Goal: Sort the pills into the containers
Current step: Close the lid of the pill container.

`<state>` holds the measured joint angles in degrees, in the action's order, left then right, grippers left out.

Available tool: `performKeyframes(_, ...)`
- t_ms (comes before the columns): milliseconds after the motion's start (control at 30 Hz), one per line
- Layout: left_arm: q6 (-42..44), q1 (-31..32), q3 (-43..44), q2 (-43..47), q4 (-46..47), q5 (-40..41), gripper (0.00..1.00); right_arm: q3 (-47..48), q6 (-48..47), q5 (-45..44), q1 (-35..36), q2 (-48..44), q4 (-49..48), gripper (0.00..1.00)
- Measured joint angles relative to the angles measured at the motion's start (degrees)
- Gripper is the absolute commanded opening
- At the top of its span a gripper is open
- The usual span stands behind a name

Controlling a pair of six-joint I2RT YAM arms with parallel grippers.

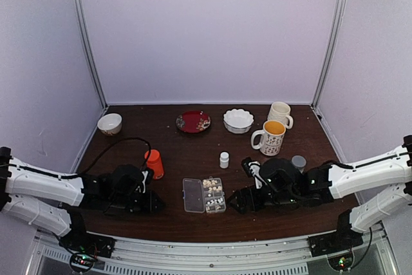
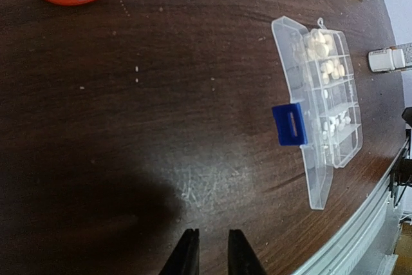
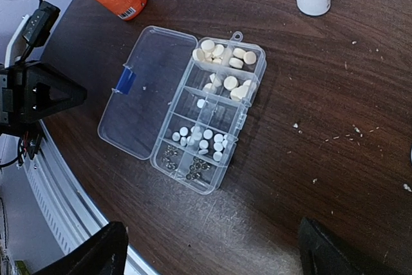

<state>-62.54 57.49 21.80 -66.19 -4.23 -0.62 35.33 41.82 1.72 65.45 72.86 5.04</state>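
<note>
The clear pill box (image 1: 213,196) lies between my two grippers with its lid (image 3: 145,91) folded open flat on the table. Beige pills (image 3: 225,56) fill the far containers. Smaller white pills (image 3: 203,140) sit in the middle ones, and tiny dark bits (image 3: 187,162) in the nearest. My left gripper (image 2: 211,252) hovers over bare wood left of the box, slightly open with nothing between its fingers. On the other side, my right gripper (image 3: 215,256) stands wide open just short of the box's near end, holding nothing.
An orange bottle (image 1: 154,163) stands behind my left gripper (image 1: 151,201). A small white bottle (image 1: 224,160) stands behind the box. Farther back are two mugs (image 1: 271,137), a white bowl (image 1: 238,120), a red plate (image 1: 193,122) and a small bowl (image 1: 109,123). White specks (image 3: 335,136) dot the table.
</note>
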Motion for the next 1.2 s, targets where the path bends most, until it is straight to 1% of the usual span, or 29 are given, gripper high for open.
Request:
performKeyframes(67, -0.42, 0.28, 0.04, -1.73, 1.84, 0.00, 0.15, 0.07, 0.63, 0.22, 0.00, 1.86, -0.72, 0.99)
performKeyframes(267, -1.31, 1.88, 0.79, -7.19, 6.10, 0.02, 0.08, 2.01, 1.44, 1.38, 0.00, 4.61, -0.96, 1.00)
performKeyframes(367, -2.01, 2.84, 1.27, -9.86, 8.17, -0.13, 0.03, 2.23, 2.03, 2.73, -0.35, 4.70, -2.97, 1.00)
performKeyframes(400, -2.12, 3.08, 1.40, -10.91, 9.03, -0.50, 0.02, 1.79, 2.62, 3.45, -0.59, 4.72, -4.09, 0.99)
performKeyframes(467, -2.58, 3.48, 1.97, -13.38, 10.67, -1.14, 0.00, 1.31, 3.56, 4.13, -1.33, 5.14, -4.61, 0.93)
performKeyframes(767, -3.41, 4.35, 5.95, -22.29, 19.37, -4.37, 0.00, 3.37, 5.05, 4.50, -1.90, 11.02, -2.03, 0.88)
performKeyframes(933, -3.43, 4.39, 6.40, -24.33, 22.67, -5.03, 0.00, 4.92, 5.14, 4.57, -1.97, 13.97, -2.51, 0.82)
performKeyframes(1067, -3.21, 4.39, 6.60, -24.90, 23.85, -4.87, 0.00, 5.57, 5.38, 6.05, -2.91, 16.74, -5.40, 0.79)
performKeyframes(1100, -2.93, 4.39, 6.86, -24.90, 23.71, -4.74, 0.01, 5.55, 5.55, 6.45, -3.28, 17.14, -6.19, 0.79)
performKeyframes(1200, -1.29, 4.39, 9.03, -24.90, 22.53, -4.31, 0.09, 5.53, 6.38, 7.89, -4.61, 18.14, -9.55, 0.79)
